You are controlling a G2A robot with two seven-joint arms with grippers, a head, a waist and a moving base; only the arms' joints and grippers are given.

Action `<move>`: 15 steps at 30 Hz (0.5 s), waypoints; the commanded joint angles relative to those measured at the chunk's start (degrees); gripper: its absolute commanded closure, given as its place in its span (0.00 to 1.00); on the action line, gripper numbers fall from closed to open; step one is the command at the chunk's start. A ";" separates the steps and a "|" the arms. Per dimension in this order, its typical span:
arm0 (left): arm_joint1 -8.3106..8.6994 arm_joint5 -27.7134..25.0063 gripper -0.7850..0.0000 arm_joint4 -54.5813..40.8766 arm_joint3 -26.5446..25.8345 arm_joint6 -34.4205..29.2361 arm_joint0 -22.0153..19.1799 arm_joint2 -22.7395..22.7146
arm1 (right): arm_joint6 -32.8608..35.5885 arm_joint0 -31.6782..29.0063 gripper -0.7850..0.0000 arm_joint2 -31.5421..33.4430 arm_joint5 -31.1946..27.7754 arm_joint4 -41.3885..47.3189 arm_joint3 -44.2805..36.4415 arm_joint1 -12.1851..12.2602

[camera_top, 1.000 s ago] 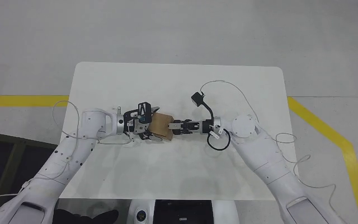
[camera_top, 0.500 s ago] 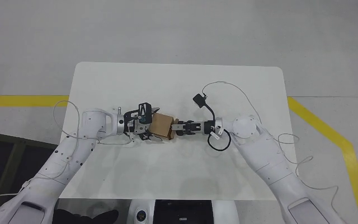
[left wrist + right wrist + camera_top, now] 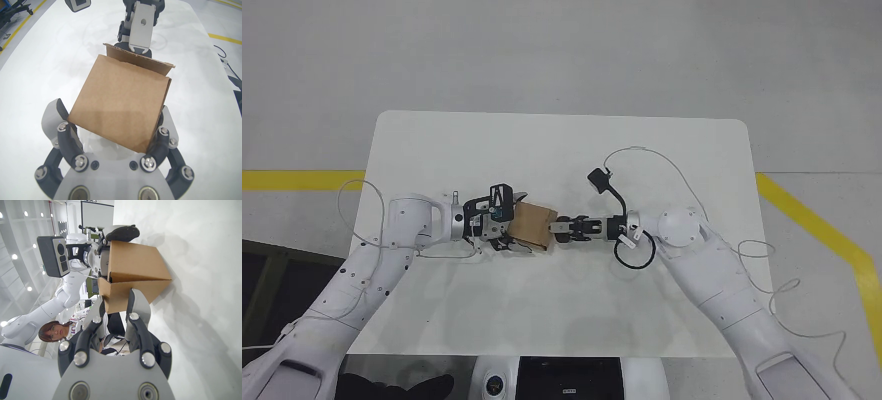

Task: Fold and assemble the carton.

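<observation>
The brown carton (image 3: 531, 224) is sitting at the middle of the white tabletop (image 3: 662, 150), between the two arms. The left fingers (image 3: 52, 113) are spanning its body, wide open at opposite sides. The right fingers (image 3: 140, 306) are narrowed onto the raised end flap (image 3: 138, 63), part open against its outer face. For a clean fold, the left should be bracing firmly while the right is swinging the flap about its crease, not dragging the box.

Top view overhead, far; wrist views close, facing each other across shared carton (image 3: 121, 106).
</observation>
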 commanded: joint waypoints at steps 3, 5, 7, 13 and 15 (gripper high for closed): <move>0.01 0.00 0.00 -0.02 0.06 0.02 -0.05 0.13 | -0.20 0.28 0.72 0.05 0.22 -1.23 0.22 0.11; 0.02 0.00 0.00 0.02 0.09 -0.06 -0.09 0.15 | -0.44 0.37 0.73 0.18 0.30 -2.20 0.17 0.23; 0.04 0.00 0.00 0.04 0.07 -0.08 -0.12 0.22 | -0.57 0.30 0.74 0.39 0.49 -2.87 0.11 0.37; 0.10 0.00 0.00 -0.15 0.15 -0.09 -0.17 0.36 | -0.92 -0.03 0.80 0.69 1.42 -6.07 -0.90 0.83; 0.12 0.00 0.00 -0.16 0.10 -0.15 -0.19 0.45 | -0.89 -0.13 0.80 0.71 1.65 -6.65 -1.35 0.92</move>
